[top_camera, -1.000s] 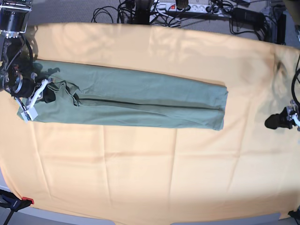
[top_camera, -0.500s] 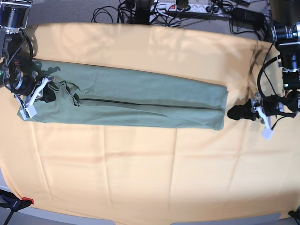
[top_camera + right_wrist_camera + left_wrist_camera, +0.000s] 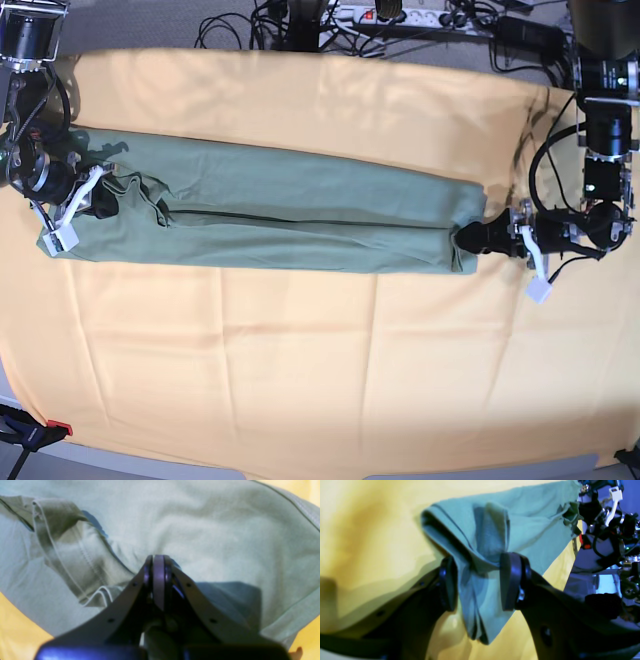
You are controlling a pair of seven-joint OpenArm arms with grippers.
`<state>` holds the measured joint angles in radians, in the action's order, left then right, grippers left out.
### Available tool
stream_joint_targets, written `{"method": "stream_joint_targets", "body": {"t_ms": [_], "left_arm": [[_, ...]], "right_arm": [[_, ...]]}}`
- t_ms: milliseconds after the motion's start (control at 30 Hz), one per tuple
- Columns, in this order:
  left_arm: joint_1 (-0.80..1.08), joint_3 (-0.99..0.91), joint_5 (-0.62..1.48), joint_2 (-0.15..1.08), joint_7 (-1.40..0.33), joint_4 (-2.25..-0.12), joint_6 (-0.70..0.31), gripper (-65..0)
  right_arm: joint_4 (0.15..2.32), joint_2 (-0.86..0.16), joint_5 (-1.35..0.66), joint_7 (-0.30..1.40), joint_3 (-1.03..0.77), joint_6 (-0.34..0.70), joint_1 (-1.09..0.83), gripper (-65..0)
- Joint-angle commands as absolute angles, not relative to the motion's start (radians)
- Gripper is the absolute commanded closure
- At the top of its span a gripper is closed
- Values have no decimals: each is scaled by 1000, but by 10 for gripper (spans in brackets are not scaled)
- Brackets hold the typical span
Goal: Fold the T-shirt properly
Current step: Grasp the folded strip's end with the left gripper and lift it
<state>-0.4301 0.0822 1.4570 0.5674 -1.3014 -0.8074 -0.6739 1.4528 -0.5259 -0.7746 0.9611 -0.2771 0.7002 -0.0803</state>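
- The left tool [image 3: 478, 238] stands with its jaws part open, a bunched fold of the T-shirt [image 3: 290, 218] between its pads [image 3: 510, 580]; whether the pads press the fabric cannot be told.
- The right tool [image 3: 92, 198] is fully closed, pinching the shirt's other end; in the right wrist view its fingertips [image 3: 158, 567] meet on the green fabric beside a crumpled, stitched hem.
- The T-shirt lies as a long narrow band in the far half of the table, its long axis running side to side, one end near a side edge, the other well short of the opposite edge, a dark seam line along its middle.
- A yellow-orange cloth [image 3: 300, 370] covers the table, creased into squares.
- Beyond the far edge lie black cables [image 3: 250, 25] and a power strip [image 3: 400, 14] on grey floor.
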Motion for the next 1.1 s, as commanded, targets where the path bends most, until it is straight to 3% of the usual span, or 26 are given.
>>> {"method": "stream_joint_targets", "body": {"t_ms": [0,367,433,533,567,1067], "left_arm": [[-433,91,1484,551,-1332,-810,-658,-286],[-433,91,1484,482,-1396,-810,-659,-281],[-440,91,1484,483,-1396,-810,-658,-231],[-459,91,1484,485,-1396,-810,-658,-37],[-466,91,1484,488,-1396,-810,-657,0],[-575,90,1484,487,-1396,-812,-540,0]], "right_arm": [[1462,-544,-758,979,-282,698,-72,0],[1462,-544,-758,979,-282,698,-72,0],[1462,-544,-758,979,-282,698,-72,0],[1462,-544,-758,979,-282,698,-72,0],[1462,-544,-758,979,-282,698,-72,0],[1462,-544,-757,976,-282,698,-72,0]]}}
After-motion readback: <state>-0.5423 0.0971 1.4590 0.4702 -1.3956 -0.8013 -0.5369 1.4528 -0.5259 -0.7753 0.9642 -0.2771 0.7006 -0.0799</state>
